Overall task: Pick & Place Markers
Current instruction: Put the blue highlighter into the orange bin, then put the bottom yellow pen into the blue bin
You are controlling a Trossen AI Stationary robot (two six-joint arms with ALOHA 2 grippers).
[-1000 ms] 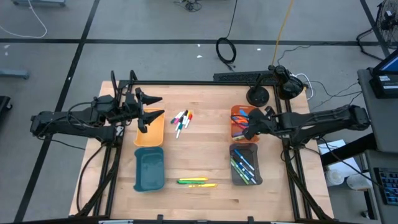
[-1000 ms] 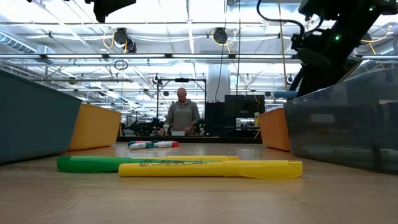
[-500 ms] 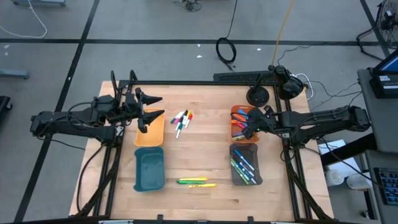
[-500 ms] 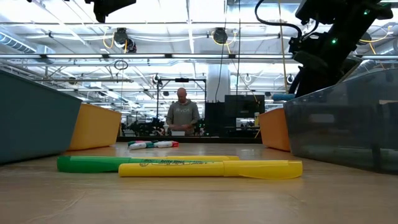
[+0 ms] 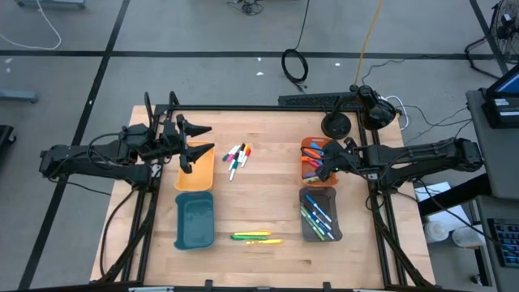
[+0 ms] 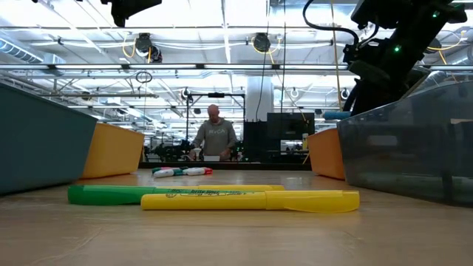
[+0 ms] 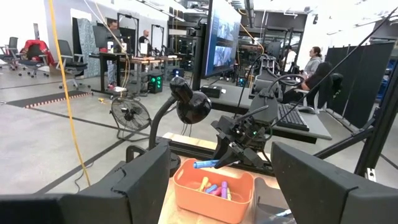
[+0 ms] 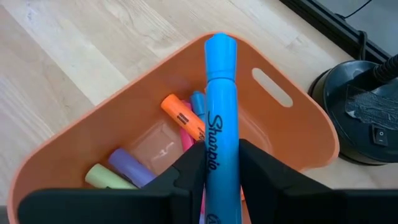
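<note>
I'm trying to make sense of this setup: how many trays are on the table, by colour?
Yellow-orange tray: 1
Teal tray: 1
Orange tray: 1
Grey tray: 1
Total: 4

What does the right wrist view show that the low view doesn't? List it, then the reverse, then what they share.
Only the right wrist view: the inside of the orange tray, with orange, purple and pale green highlighters lying in it, and the blue highlighter between the right gripper fingers above that tray.

Only the low view: the green highlighter and yellow highlighter lying on the table, the teal tray, the grey tray, and a person in the room behind.

Both: the orange tray and the right arm.
</note>
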